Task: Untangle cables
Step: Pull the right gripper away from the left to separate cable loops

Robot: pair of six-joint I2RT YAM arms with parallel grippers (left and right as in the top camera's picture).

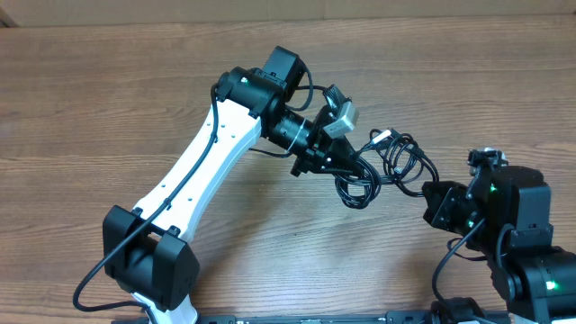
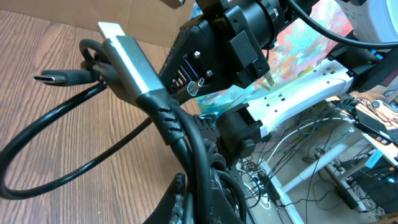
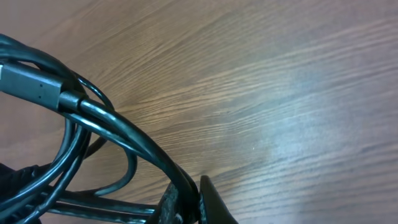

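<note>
Wooden table (image 1: 108,90). The left end effector (image 1: 346,165) is clamped on the near-side strands and the right end effector (image 1: 430,191) on the far-side strands, so the cables (image 1: 387,162) sit bunched between them, right of centre. The cords look light, limp and springy in their loops, and thin enough to slip from a pinch. Best grab is probably the stiff collar behind the silver plug (image 2: 130,59), or the small dark plug (image 2: 53,78), not mid-loop.

Glossy black rubbery cables (image 2: 186,140) with a brushed-metal plug (image 2: 130,59) on matt wood-grain table (image 1: 108,90).
</note>
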